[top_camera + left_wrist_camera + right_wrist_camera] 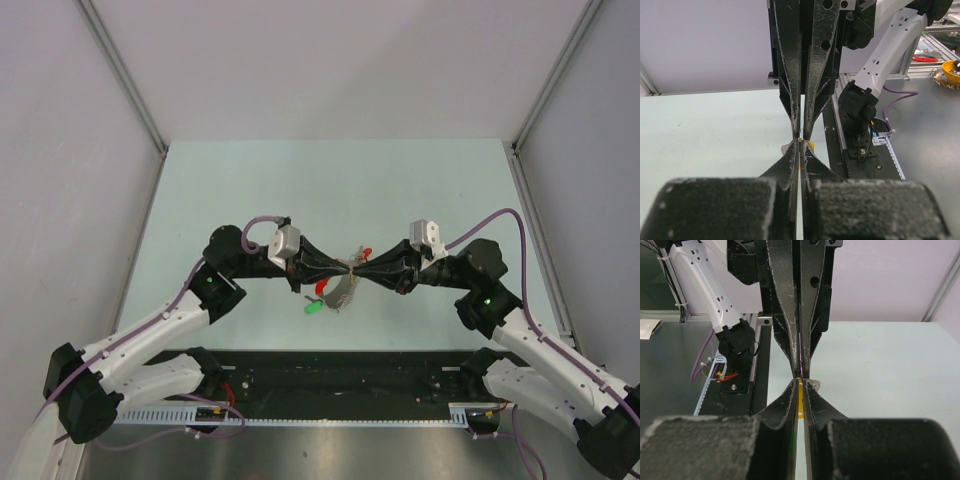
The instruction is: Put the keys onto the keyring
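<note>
Keys are apparently not yet sitting on the ring. Green key (313,307) is lying loose on the bench (250,180), just beside the keyring (343,291), whose red band and grey tag are showing under the meeting arms. Left claw (800,143) is pressing fully together; what it is pinching cannot be told. Right claw (801,382) is clamping the yellow key (800,401). Red key (367,251), likely unthreaded, is showing just behind.
</note>
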Controlling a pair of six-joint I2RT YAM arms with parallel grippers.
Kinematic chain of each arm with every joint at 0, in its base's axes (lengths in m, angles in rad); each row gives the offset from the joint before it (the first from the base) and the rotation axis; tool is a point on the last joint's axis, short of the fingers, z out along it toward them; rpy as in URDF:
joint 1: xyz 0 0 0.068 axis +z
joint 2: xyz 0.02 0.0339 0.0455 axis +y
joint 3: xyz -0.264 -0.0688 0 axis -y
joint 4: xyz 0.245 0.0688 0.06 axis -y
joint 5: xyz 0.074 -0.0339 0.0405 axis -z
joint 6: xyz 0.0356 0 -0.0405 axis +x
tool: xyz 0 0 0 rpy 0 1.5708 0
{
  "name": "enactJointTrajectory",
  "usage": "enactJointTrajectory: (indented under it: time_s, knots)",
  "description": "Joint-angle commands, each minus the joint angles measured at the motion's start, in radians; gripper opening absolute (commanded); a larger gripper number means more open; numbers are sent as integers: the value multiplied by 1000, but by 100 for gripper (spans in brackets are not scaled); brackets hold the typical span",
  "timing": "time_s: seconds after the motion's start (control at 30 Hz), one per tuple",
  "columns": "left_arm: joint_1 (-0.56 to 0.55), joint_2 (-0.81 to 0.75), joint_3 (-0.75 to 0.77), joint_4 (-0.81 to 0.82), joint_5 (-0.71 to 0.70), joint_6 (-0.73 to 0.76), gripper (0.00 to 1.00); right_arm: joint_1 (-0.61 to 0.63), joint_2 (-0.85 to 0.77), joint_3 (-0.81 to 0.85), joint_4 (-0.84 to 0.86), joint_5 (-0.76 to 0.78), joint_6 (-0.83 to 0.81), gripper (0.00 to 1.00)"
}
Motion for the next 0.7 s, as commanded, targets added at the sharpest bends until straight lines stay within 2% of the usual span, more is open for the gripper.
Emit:
enactJointTrajectory:
  time_s: [0.0,0.27,0.37,0.47,0.67]
  knots:
    - [-11,5,7,38,22,-19,0,-1,3,38,50,-24,9,10]
    - [-25,14,12,42,29,-17,0,8,20,47,43,-40,4,10]
    - [-28,13,12,38,35,-14,0,11,23,53,27,-35,-8,0]
    - [-28,13,12,23,34,-5,0,14,18,61,1,-27,-18,0]
    - [-28,-12,26,-123,-11,73,12,14,-2,98,-134,36,-80,0]
